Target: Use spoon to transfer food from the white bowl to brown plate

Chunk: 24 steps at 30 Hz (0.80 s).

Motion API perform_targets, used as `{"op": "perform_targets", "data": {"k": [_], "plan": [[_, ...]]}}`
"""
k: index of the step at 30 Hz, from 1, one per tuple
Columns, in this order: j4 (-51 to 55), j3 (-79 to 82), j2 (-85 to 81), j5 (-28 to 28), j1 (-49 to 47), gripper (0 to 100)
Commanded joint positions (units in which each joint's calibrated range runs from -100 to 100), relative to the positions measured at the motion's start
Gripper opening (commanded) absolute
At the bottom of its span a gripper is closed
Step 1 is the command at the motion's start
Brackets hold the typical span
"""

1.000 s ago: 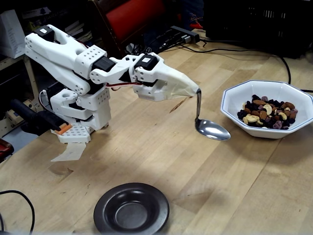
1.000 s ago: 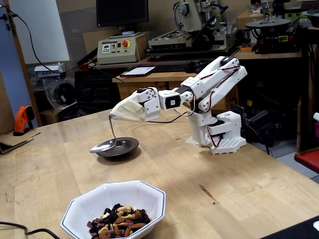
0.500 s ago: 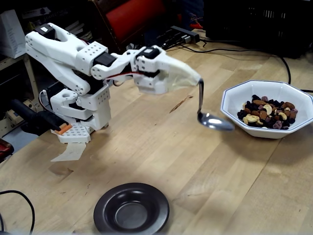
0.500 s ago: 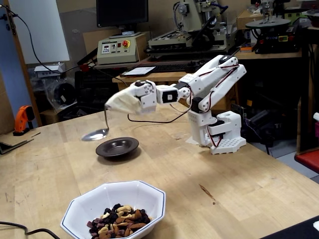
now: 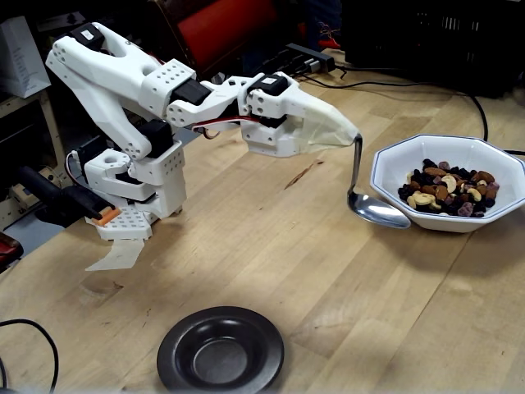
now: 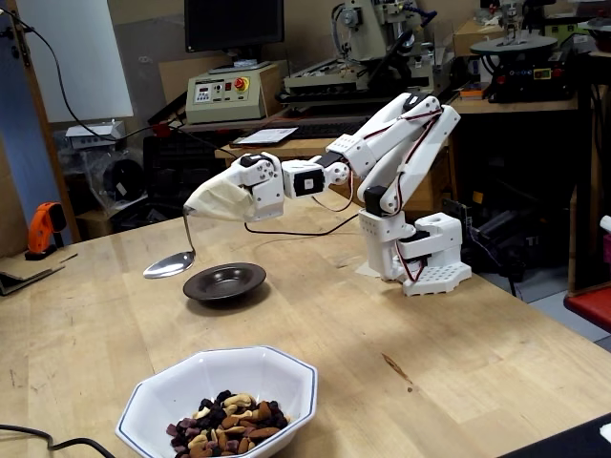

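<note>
My gripper (image 5: 353,136) (image 6: 191,210) is wrapped in beige tape, so its fingers are hidden, and the spoon's handle comes out of its tip. The silver spoon (image 5: 379,212) (image 6: 169,266) hangs down, empty, above the wooden table. In a fixed view it is just left of the white bowl (image 5: 426,220), close to its rim. That octagonal bowl (image 6: 220,374) holds the food (image 5: 447,193) (image 6: 229,425), mixed nuts and dried fruit. The brown plate (image 5: 176,351) (image 6: 197,287) lies empty, well away from the bowl.
The white arm base (image 5: 131,189) (image 6: 420,258) stands at the table's edge. A black cable (image 5: 480,115) runs behind the white bowl and another cable (image 5: 25,328) loops at the front left. An orange tool (image 6: 43,229) and workshop machines sit beyond the table.
The arm has stretched out and carried the spoon toward the white bowl. The spoon rose a little. Bowl and plate have not moved.
</note>
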Motion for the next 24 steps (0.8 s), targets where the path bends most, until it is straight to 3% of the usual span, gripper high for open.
{"op": "perform_targets", "data": {"k": [1, 16, 24], "plan": [[-1.59, -4.13, 0.44, 0.15, -3.14, 4], [-1.75, -3.96, 1.21, 0.15, -16.4, 4], [-1.67, -3.87, 1.21, 0.15, -18.1, 4]]}}
